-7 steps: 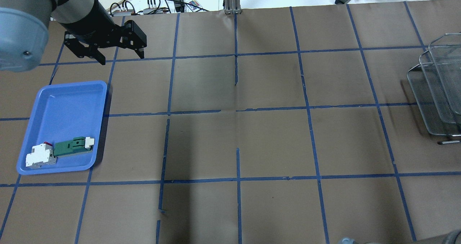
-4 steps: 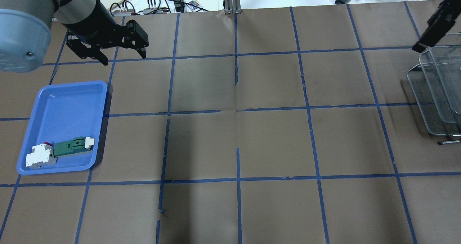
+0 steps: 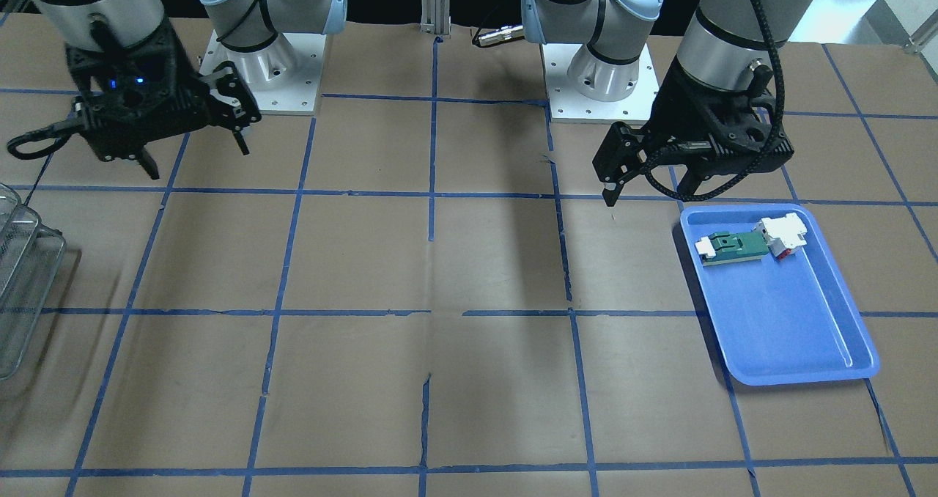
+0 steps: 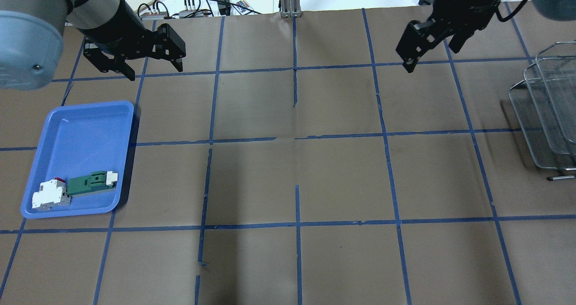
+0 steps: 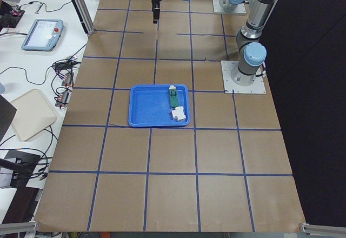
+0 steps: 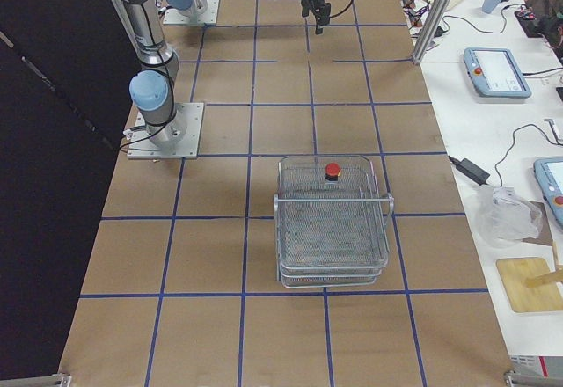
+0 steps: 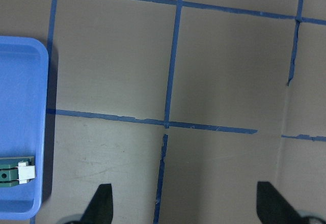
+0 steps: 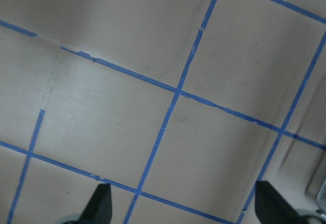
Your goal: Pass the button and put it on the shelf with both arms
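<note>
The red button (image 6: 332, 171) sits on the top tier of the wire-mesh shelf (image 6: 332, 220), seen only in the exterior right view. The shelf also shows at the right edge of the overhead view (image 4: 546, 116) and the left edge of the front view (image 3: 22, 277). My right gripper (image 4: 429, 56) is open and empty, hanging above the table left of the shelf; it also shows in the front view (image 3: 196, 158). My left gripper (image 4: 155, 71) is open and empty, beyond the blue tray's far end; it also shows in the front view (image 3: 645, 190).
A blue tray (image 4: 81, 125) lies at the left with a green-and-white connector (image 4: 90, 182) and a white block (image 4: 49, 196) in its near end. Brown paper with a blue tape grid covers the table. Cables lie beyond the far edge.
My right arm has come into the overhead view from the right and moved left, away from the shelf. My left gripper has barely moved and stays open.
</note>
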